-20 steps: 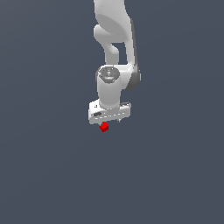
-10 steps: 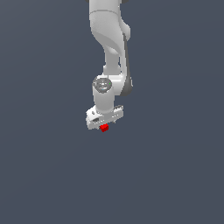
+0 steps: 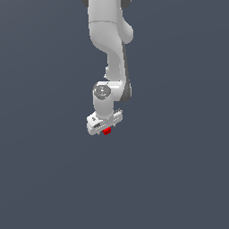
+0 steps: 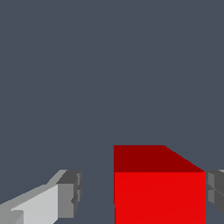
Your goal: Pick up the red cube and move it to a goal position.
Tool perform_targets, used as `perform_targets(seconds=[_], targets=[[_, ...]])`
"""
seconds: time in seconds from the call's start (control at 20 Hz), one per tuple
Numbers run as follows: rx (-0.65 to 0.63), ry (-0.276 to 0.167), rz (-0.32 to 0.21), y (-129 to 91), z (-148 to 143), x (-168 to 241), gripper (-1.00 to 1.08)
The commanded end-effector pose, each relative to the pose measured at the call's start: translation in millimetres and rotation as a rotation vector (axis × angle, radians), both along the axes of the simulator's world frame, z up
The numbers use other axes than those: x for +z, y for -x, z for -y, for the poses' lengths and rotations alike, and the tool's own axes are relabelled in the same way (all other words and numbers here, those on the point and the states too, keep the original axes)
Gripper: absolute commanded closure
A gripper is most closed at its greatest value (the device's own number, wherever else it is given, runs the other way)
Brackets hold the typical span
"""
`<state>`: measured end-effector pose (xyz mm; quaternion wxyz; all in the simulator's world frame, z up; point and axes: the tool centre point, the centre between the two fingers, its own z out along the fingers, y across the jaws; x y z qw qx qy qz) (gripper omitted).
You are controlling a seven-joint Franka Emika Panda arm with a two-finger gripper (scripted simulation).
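Note:
The red cube (image 3: 106, 131) is a tiny bright red block that shows just under the white hand in the exterior view. My gripper (image 3: 105, 127) hangs straight over it, fingers pointing down. In the wrist view the red cube (image 4: 159, 192) sits between the two grey fingertips of my gripper (image 4: 142, 194). One fingertip (image 4: 72, 192) stands clearly apart from the cube's side, and the other fingertip (image 4: 215, 190) is right beside the opposite side. The jaws are open around the cube, not clamped on it.
A plain dark grey-blue surface (image 3: 179, 179) fills the scene around the arm. The white arm (image 3: 109, 40) rises from the hand to the exterior view's upper edge.
The hand has shifted slightly toward the exterior view's left and come down lower over the cube. The cube has stayed where it was.

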<state>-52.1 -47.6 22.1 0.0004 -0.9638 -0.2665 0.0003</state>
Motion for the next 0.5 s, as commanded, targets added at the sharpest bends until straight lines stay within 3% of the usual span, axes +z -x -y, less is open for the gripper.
perform_targets(seconds=[0.0,0.1,0.15,0.45], targets=[[0.009,0.0,0.001,-0.1,1.1,-2.1,-0.92],[0.009,0.0,0.001,-0.5,1.1,-2.1,-0.92],[0.009,0.0,0.001,-0.5,1.1,-2.1,1.08],[0.009,0.0,0.001,-0.5,1.1,-2.1,1.08]])
